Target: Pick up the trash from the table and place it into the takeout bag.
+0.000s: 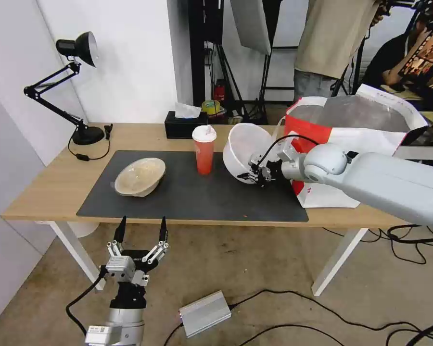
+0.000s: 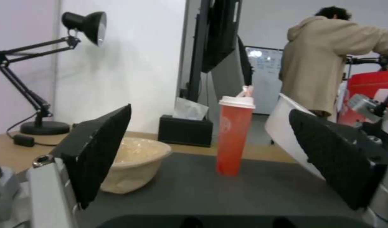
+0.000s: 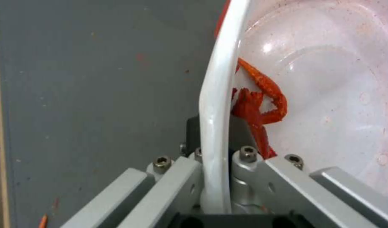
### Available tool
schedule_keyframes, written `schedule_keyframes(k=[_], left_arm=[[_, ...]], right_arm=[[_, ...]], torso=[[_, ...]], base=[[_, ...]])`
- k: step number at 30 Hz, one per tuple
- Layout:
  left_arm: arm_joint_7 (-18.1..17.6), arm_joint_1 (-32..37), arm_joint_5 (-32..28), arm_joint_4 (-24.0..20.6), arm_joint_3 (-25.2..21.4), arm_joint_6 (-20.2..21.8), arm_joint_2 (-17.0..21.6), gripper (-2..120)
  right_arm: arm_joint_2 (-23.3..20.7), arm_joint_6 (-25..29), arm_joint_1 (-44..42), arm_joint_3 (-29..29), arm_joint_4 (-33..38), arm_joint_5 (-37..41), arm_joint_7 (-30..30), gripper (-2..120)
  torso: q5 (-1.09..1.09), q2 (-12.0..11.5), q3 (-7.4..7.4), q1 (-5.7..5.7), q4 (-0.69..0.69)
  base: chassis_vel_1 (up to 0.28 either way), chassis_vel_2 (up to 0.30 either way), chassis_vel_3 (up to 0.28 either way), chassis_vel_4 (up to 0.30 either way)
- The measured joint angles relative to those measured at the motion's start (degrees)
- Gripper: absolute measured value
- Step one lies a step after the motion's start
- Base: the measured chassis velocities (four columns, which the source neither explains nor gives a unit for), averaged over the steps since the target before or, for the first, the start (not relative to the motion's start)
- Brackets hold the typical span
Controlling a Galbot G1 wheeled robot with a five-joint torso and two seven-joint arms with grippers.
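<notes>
Spread and idle below the counter edge, left claw waits while right claw pinches the white bowl's rim, tilted, lifted beside the takeout bag; next: carry over bag mouth, release.

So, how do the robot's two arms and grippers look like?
Both arms are smooth light grey shells with silver metal wrists. The left gripper has two long black pointed fingers on silver linkages, and a black cable loops beside its wrist. The right gripper is black and silver, also with a black cable.
</notes>
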Motion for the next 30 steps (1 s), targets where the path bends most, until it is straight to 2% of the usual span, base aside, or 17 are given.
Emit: schedule_keyframes(k=[19,30], left_arm=[[0.3,0.1,-0.2,-0.4,0.0,-0.2,0.0,100],[0.3,0.1,-0.2,0.3,0.1,-0.3,0.0,100]], right_arm=[[-3.7,-1.4,6.2,-3.1,11.1,-0.2,-0.6,0],[-7.3,-2.1,10.4,-4.6,18.4,1.5,-0.3,0]], torso=[[0.0,0.0,0.0,0.0,0.0],[0.0,0.0,0.0,0.0,0.0]], base=[[0.0,0.0,0.0,0.0],[0.0,0.0,0.0,0.0]])
